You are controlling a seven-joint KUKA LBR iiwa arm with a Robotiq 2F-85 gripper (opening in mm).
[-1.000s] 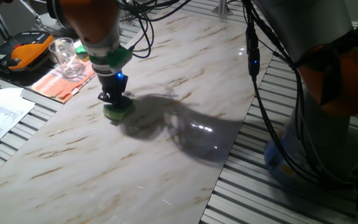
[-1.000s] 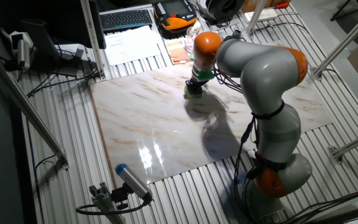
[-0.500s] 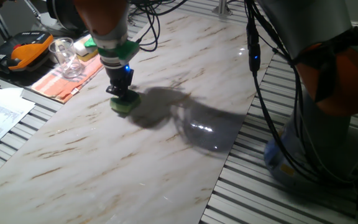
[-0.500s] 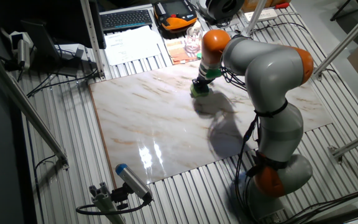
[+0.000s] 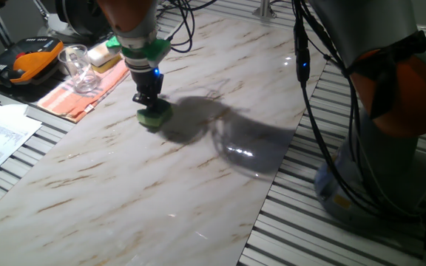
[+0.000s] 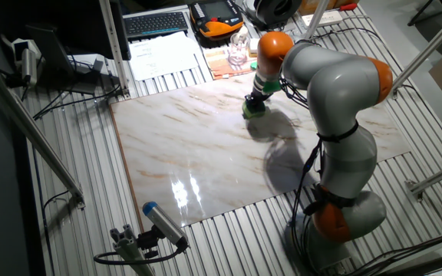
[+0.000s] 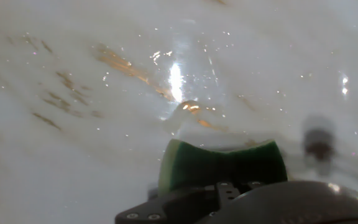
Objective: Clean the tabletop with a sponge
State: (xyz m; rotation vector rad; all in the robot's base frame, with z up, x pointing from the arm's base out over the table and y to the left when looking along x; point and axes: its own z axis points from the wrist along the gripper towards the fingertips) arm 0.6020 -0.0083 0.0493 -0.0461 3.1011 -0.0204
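The slab lies on a grey slatted table. The arm reaches over its far part. An orange cloth beside the slab bears a glass. The gripper points straight down, pinching the sponge, which rests flat on the slab near the cloth-side edge.

1. Arm: glossy grey rounded shells with orange joint sections.
2. Green ring above the wrist, small blue LED lit just under it.
3. Gripper: black; hand view shows small screws.
4. Black cables hang loose along the links.
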